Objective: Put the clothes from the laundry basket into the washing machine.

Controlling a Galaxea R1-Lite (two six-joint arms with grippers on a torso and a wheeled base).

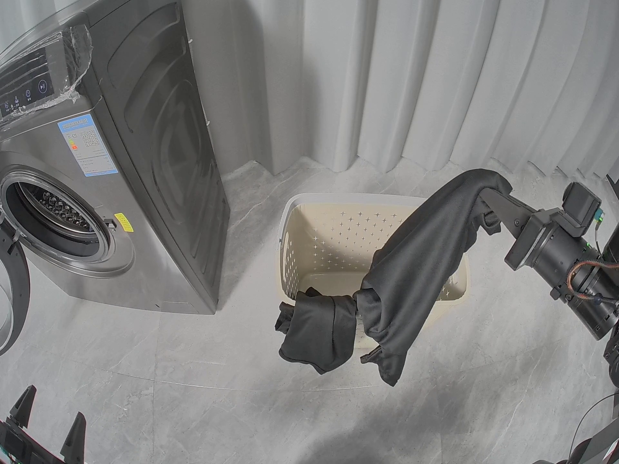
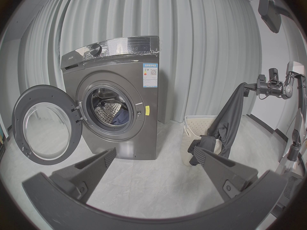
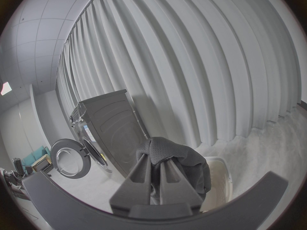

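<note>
Laundry basket [image 1: 322, 240] stands on the grey floor [image 1: 193, 368] in front of a pale curtain [image 1: 400, 66]. Above the basket's right rim, the right gripper [image 1: 490, 209] is clamped tight on the top end of a dark garment [image 1: 419, 252], which hangs from it in a long drape down across the basket. The garment's lower part spills over the basket's near rim together with a bunched dark fold [image 1: 319, 333]; whether that fold is a separate piece cannot be told. Left of the basket stands the washing machine [image 1: 148, 162], its round door [image 2: 48, 125] swung open and a blue cloth [image 2: 121, 117] lying in the drum. Well to the near left of the basket, the left gripper [image 2: 153, 150] hangs with fingers spread apart, holding nothing.
</note>
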